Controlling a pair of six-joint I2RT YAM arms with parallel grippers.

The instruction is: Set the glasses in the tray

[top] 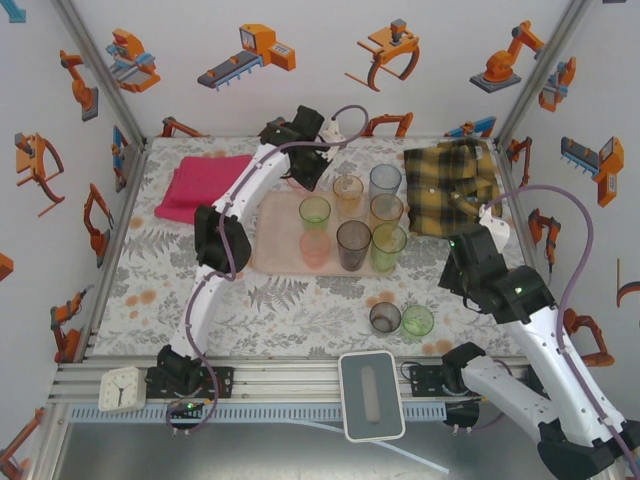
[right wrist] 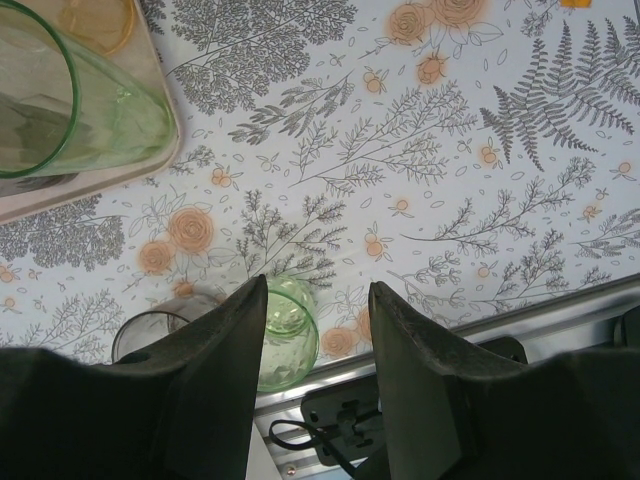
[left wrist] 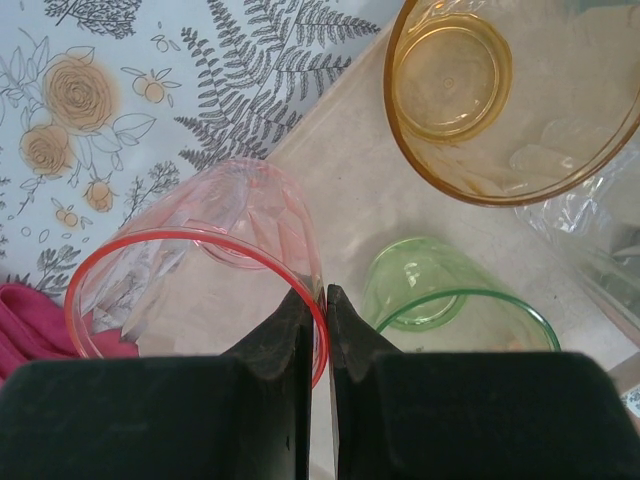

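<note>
White walls (top: 300, 80) printed with orange and blue cartoon robot arms close in three sides, joined by silver metal posts (top: 100, 62) at the corners. The table (top: 300, 310) wears a pale cloth of grey ferns and orange roses. A slotted metal rail (top: 290, 378) runs along its near edge, with a plain grey surface (top: 200, 455) below. The light is soft and even.

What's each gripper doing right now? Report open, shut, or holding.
Left gripper: shut on the rim of the pink glass.
Right gripper: open, holding nothing.
</note>
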